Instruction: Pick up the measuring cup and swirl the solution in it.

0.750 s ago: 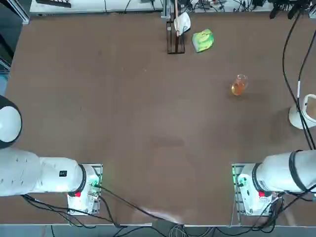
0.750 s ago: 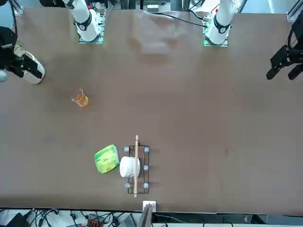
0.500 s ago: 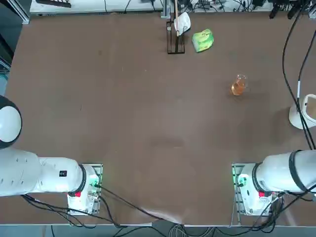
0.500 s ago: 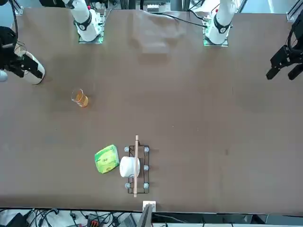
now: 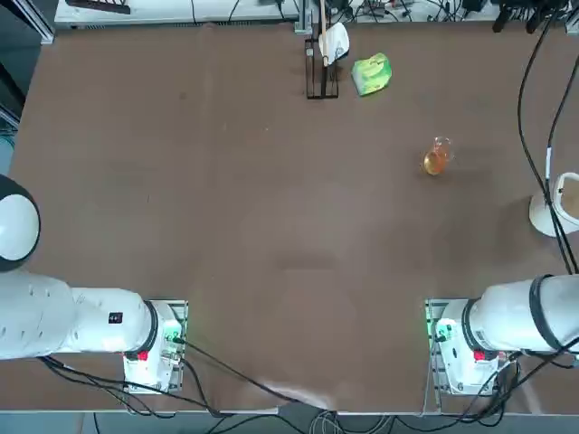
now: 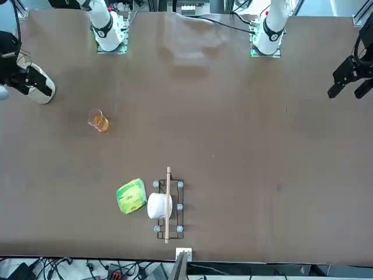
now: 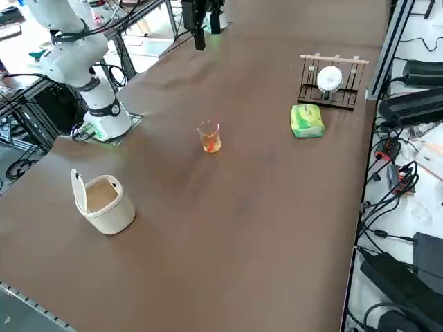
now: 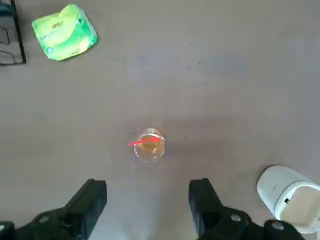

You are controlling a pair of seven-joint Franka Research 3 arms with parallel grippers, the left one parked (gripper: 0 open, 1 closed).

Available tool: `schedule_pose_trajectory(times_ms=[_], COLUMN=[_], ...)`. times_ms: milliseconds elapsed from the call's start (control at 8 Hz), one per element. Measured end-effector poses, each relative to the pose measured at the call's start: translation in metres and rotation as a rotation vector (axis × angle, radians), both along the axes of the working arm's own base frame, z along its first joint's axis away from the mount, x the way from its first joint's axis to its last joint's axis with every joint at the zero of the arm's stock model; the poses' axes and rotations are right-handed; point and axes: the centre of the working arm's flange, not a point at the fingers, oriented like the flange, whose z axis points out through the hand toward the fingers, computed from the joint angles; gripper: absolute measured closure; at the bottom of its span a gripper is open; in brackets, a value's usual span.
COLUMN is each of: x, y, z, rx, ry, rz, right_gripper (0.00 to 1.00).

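The measuring cup [image 5: 437,158] is a small clear glass vessel standing upright on the brown table, right of centre. It also shows in the front view [image 6: 99,122] and the right side view [image 7: 210,137]. The orange solution [image 8: 148,145] fills its lower part. My right gripper [image 8: 147,200] hangs high above the table, open, with nothing between its black fingers [image 8: 92,197]. In the right wrist view the cup lies just beyond the fingertips, in line with the gap between them, and far below.
A green-yellow packet [image 5: 372,73] lies at the far edge beside a black wire rack [image 5: 317,77] that holds a white cup. A white open container [image 7: 104,200] stands near the table's right edge, close to the right arm's cables.
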Motion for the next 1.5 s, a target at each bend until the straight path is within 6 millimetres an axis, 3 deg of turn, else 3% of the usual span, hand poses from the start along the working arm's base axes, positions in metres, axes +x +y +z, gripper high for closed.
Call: schedule_pose_trajectory(times_ms=[125,500,1000,1250,1500], x=[0.001,-0.001,-0.024,-0.031,-0.029], y=[0.016,0.073,0.129,0.148,0.154], z=[-0.008,-0.063,-0.178,-0.228,-0.268], rx=[-0.047,-0.146,-0.291,-0.325,-0.358], ry=[0.017,0.048,0.018,0.011,0.034], rz=[0.04,0.071,0.07,-0.016,-0.143], right_gripper=[0.0,0.0,0.0,0.01,0.03])
